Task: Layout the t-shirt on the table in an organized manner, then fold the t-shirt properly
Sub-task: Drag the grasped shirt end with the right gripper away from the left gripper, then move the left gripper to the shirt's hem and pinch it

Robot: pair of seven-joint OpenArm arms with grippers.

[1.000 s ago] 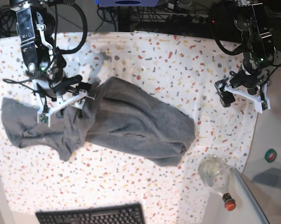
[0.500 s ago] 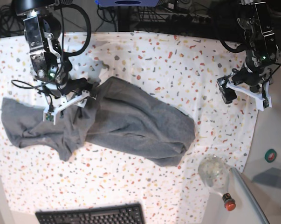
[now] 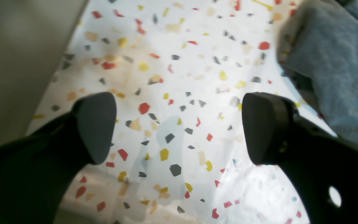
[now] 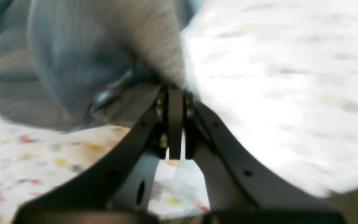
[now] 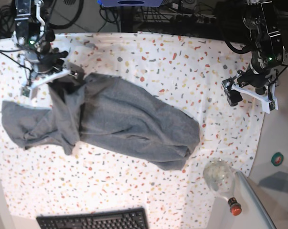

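Observation:
The heather-grey t-shirt (image 5: 129, 119) lies crumpled across the middle and left of the speckled table (image 5: 158, 52). My right gripper (image 5: 58, 80) is at the far left, shut on a raised fold of the t-shirt's upper left edge. The blurred right wrist view shows its jaws (image 4: 176, 124) closed with grey t-shirt fabric (image 4: 89, 46) bunched at their tips. My left gripper (image 5: 251, 95) hovers at the far right, apart from the t-shirt. The left wrist view shows it (image 3: 179, 127) open and empty over the bare table (image 3: 172, 62), with the t-shirt's edge (image 3: 337, 62) at the upper right.
A clear bottle with a red cap (image 5: 222, 183) lies at the table's front right corner. A black keyboard (image 5: 93, 220) sits at the front edge. A plain grey side surface (image 5: 280, 138) runs along the right. Cables hang behind the table.
My right gripper has moved toward the far left corner with the t-shirt's edge in it, dragging that part of the fabric back and left. The left arm has barely moved.

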